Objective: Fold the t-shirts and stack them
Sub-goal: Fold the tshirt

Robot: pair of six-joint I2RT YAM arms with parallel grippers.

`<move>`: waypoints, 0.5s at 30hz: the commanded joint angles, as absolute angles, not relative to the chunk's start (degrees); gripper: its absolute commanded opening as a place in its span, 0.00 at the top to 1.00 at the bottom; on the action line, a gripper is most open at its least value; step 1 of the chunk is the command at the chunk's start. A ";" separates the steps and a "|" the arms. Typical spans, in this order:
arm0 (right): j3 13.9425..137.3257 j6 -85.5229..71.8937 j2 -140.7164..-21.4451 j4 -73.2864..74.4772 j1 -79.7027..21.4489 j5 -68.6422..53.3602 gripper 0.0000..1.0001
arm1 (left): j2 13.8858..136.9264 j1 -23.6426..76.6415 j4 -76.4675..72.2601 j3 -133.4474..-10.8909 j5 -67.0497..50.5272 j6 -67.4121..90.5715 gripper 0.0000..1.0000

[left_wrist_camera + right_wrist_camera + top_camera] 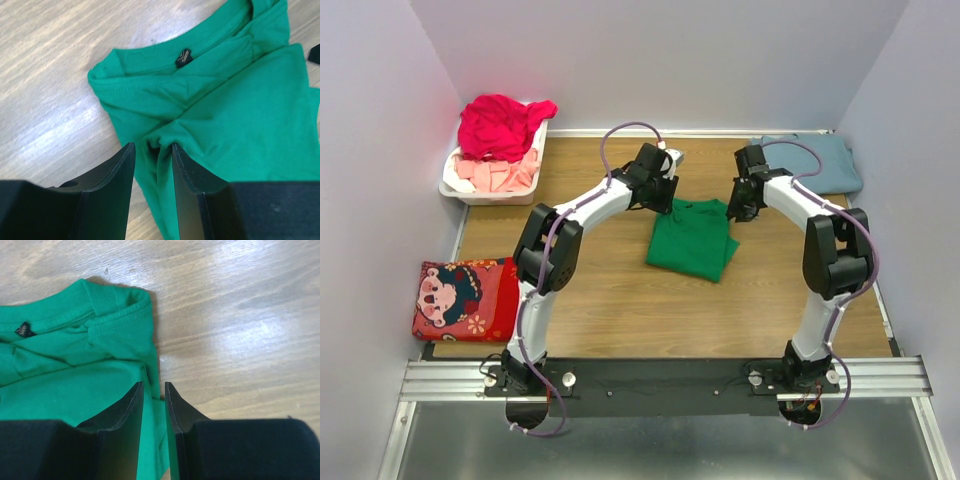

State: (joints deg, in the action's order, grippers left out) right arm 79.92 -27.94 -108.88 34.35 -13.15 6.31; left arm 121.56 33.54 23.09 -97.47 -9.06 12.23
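Bright green cotton t-shirt [692, 240], collar at 12 o'clock; left hand [152, 150] and right hand [154, 387] are each closing on a side fold, likely for folding it over.

You're looking at a robot lab cell: plain white partition walls [670, 60] enclose a wood-grain table [620, 310] fronted by an aluminium rail [440, 380].

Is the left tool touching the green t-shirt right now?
Touching. The left wrist view shows a ridge of the green t-shirt bunched up inside the left tool, the cloth lying loosely against one inner face.
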 commanded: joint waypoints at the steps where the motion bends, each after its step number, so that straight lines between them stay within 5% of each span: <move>1: 78.93 -26.90 -111.27 31.82 -12.83 3.87 0.69 | 123.13 33.31 21.00 -99.84 -10.20 13.62 0.56; 11: 78.93 -26.81 -112.85 29.36 -12.74 2.11 0.71 | 124.10 32.52 20.30 -99.14 -7.56 15.47 0.57; 15: 78.49 -26.89 -113.64 28.04 -12.74 0.71 0.74 | 124.89 32.43 19.95 -99.32 -7.65 15.47 0.65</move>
